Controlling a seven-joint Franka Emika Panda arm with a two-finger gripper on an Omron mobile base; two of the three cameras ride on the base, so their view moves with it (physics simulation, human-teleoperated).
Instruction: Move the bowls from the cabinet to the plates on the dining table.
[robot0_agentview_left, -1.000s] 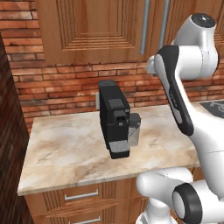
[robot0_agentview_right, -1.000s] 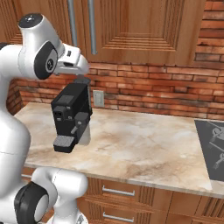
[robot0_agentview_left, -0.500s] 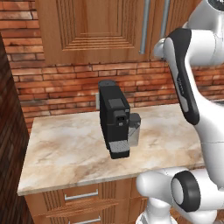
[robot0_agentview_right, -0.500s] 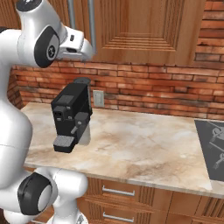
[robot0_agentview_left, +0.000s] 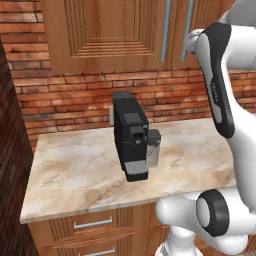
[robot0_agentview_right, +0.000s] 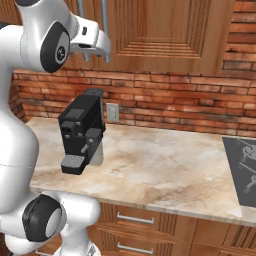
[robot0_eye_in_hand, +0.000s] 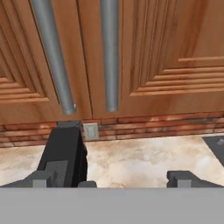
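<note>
The cabinet hangs over the counter with both panelled doors shut. Two long grey bar handles run down beside the seam between the doors, also seen in the left base view. My gripper is raised in front of the doors, just below the handles' lower ends. It is open, its fingertips wide apart with nothing between them. The bowls are hidden. The plates and the dining table are out of view.
A black coffee machine stands on the marble counter under the cabinet, below and to the left of my hand. A black hob is set into the counter at the right. A brick wall with an outlet backs it.
My arm has lifted and the gripper has risen toward the cabinet handles. Its jaws have stayed open. Nothing on the counter has moved.
</note>
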